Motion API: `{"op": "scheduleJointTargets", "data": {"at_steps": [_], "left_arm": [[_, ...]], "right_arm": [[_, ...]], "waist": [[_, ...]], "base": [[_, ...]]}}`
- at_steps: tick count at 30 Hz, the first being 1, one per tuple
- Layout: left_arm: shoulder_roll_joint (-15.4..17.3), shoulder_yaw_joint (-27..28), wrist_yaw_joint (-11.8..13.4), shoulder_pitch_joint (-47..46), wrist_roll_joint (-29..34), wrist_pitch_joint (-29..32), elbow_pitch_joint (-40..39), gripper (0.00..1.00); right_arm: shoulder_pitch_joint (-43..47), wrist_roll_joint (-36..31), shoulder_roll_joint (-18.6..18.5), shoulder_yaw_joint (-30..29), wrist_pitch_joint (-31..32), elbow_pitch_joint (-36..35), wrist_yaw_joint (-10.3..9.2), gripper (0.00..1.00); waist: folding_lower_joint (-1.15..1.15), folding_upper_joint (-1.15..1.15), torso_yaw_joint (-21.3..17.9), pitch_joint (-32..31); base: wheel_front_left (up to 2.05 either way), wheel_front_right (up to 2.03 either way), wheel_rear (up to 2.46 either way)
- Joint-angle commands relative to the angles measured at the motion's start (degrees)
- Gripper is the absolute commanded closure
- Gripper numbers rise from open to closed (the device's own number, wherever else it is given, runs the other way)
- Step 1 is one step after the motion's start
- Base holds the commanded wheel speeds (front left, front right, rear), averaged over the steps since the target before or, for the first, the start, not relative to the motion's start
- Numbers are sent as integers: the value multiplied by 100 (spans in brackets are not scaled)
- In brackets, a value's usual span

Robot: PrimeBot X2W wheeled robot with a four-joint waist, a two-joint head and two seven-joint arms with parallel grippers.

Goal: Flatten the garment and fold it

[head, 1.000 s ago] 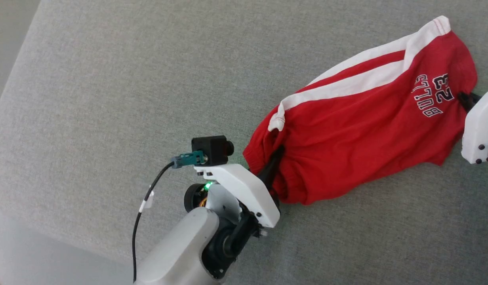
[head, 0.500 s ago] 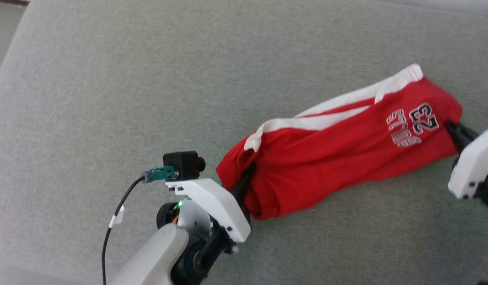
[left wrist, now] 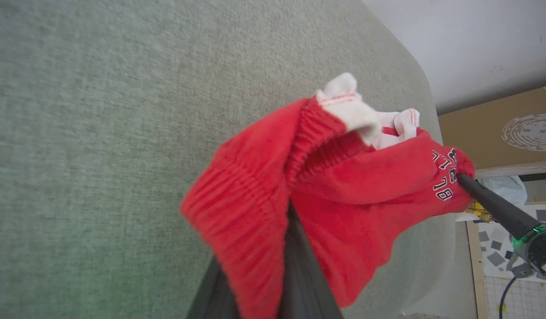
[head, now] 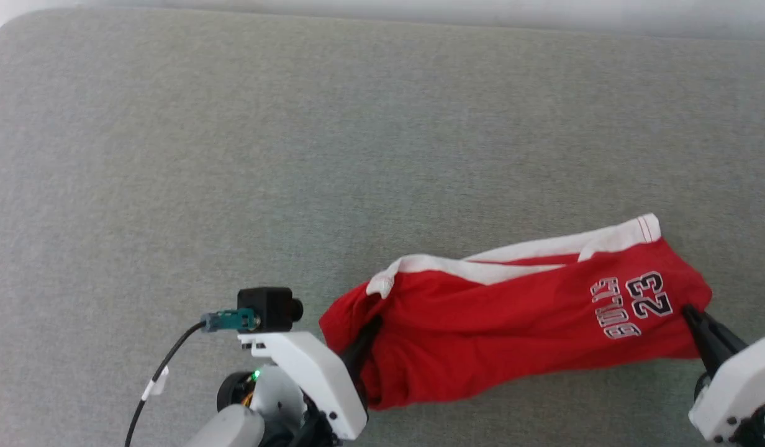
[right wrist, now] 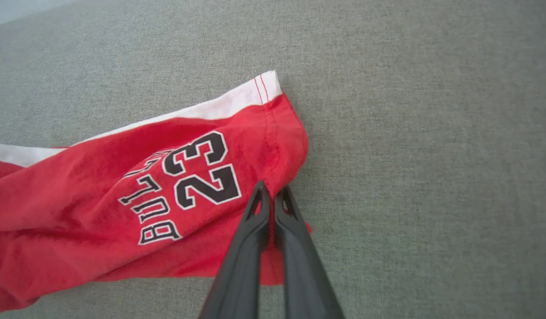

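Right now I have the garment (head: 513,335) strung between both arms, toward the near right of the grey fabric surface (head: 295,155). My left gripper (head: 371,326) is clamped on the gathered waistband (left wrist: 242,208) at the garment's left end. In the left wrist view, the ribbed red elastic is caught between its two dark fingers and bunches up over them. My right gripper (head: 692,312) is pinched tight on the leg hem at the garment's right end, just beside the "BULLS 23" lettering (head: 631,305). The right wrist view shows its fingertips closed together on a fold of red cloth.

The shorts form a long, rumpled band running left to right, not spread flat. The waistband end is crumpled, and the white side stripe (head: 531,261) runs along the far edge, ending at the far right corner of the leg. I cannot tell whether the middle of the cloth rests on the surface or hangs just above it. A black cable (head: 165,366) trails to the near left from the small camera (head: 267,308) on my left wrist.
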Motion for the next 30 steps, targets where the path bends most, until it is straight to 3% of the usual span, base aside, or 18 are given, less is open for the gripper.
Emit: {"op": "scheduleJointTargets", "data": {"at_steps": [1, 6, 15, 16, 17, 19, 20, 22, 23, 30], "left_arm": [[89, 35, 21, 134, -105, 47, -106, 100], [291, 82, 69, 359, -207, 149, -242, 100], [138, 47, -33, 425, -400, 194, 309, 100], [121, 51, -30, 426, -397, 172, 393, 87], [112, 46, -33, 422, -387, 157, 475, 65], [72, 40, -44, 423, -396, 136, 596, 5], [45, 53, -38, 432, -410, 112, 642, 0], [6, 94, -34, 453, -405, 13, 714, 0], [-11, 116, -29, 467, -398, -45, 750, 0], [-9, 371, 23, 713, -338, -564, 647, 0]], "right_arm": [[156, 37, 38, -16, -27, -129, -5, 100], [536, 159, 87, 36, -44, -282, -5, 100], [759, 469, 92, 331, -465, 417, -5, 100], [755, 452, 92, 348, -501, 494, -5, 100], [747, 398, 92, 365, -529, 553, -5, 100], [715, 341, 92, 376, -594, 679, -5, 98], [695, 284, 92, 379, -636, 725, -5, 75], [672, 211, 92, 398, -669, 813, -5, 51], [665, 188, 92, 415, -676, 842, -5, 0], [707, 82, 92, 400, -599, 663, -5, 0]], "waist": [[1, 0, -189, -72], [1, 0, -310, -46], [1, 0, -347, -140], [1, 0, -344, -161], [1, 0, -342, -177], [1, 0, -331, -221], [1, 0, -322, -244], [1, 0, -307, -286], [1, 0, -297, -308], [1, 0, -237, -471]], "base": [[0, 0, 0], [0, 0, 0], [0, 0, 0], [0, 0, 0], [0, 0, 0], [0, 0, 0], [0, 0, 0], [0, 0, 0], [0, 0, 0], [0, 0, 0]]}}
